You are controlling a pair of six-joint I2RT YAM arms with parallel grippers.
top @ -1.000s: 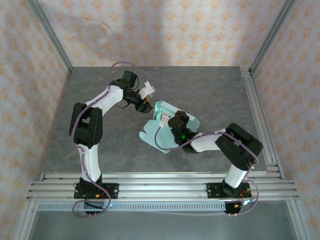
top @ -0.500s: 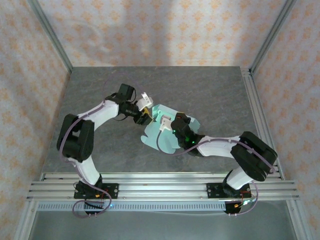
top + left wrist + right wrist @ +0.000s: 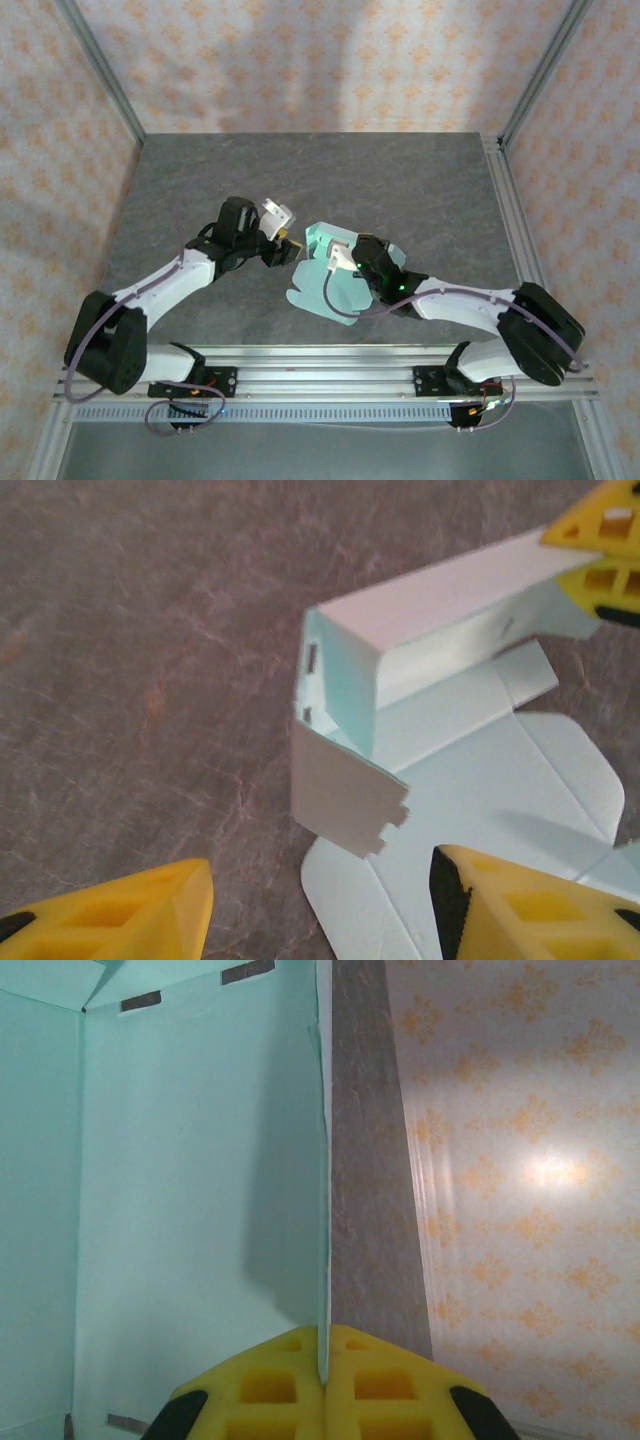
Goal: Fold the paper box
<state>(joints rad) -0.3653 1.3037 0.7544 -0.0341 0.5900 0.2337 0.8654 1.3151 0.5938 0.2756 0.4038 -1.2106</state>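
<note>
Though half-flat, paper box [image 3: 200,1210] wall within right hand [image 3: 322,1355].

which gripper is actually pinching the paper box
The right gripper, shut on the paper box's upright wall edge; the left gripper is open, holding nothing.

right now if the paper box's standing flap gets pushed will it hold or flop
Probably flops: the paper box is thin creased card, its flap unsupported. Likely slides easily, though the right gripper pinches one wall.
</note>
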